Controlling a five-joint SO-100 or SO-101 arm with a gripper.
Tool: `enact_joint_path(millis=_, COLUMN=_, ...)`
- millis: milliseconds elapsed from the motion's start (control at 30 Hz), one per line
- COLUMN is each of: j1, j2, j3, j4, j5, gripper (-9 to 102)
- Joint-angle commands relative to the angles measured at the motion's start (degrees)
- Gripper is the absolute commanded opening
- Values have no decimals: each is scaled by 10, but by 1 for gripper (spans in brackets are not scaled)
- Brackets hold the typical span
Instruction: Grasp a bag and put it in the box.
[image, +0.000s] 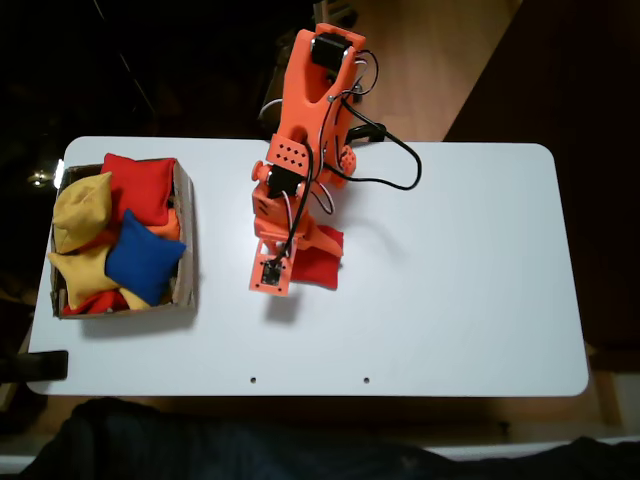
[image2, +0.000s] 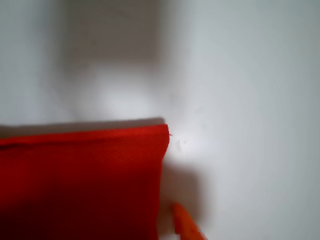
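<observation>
A red bag (image: 320, 262) lies near the middle of the white table (image: 460, 280), partly covered by my orange arm. My gripper (image: 303, 258) is down over its left part, and one jaw shows over the red fabric. In the wrist view the red bag (image2: 80, 180) takes up the lower left, and one orange fingertip (image2: 184, 224) shows just past its right edge. The jaws are open and have not closed on the fabric. The brown cardboard box (image: 186, 230) stands at the table's left end.
Inside the box lie another red beanbag (image: 140, 185), two yellow ones (image: 82, 210) and a blue one (image: 143, 257). A black cable (image: 400, 160) loops off the arm's base. White tabletop stretches to the right and front of the arm.
</observation>
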Motion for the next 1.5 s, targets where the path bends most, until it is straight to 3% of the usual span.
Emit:
enact_joint_path(millis=0, j1=-8, j2=25, j3=4, j4=-4, j5=14, gripper=95)
enact_joint_path(millis=600, j1=-5, j2=74, j3=65, j4=-47, j5=13, gripper=92)
enact_joint_path(millis=1067, j1=1, j2=77, j3=76, j4=-62, j5=-11, gripper=54)
enact_joint_path(millis=1133, j1=2, j2=77, j3=76, j4=-68, j5=-11, gripper=44)
enact_joint_path(millis=1467, j1=7, j2=77, j3=76, j4=-90, j5=-12, gripper=27)
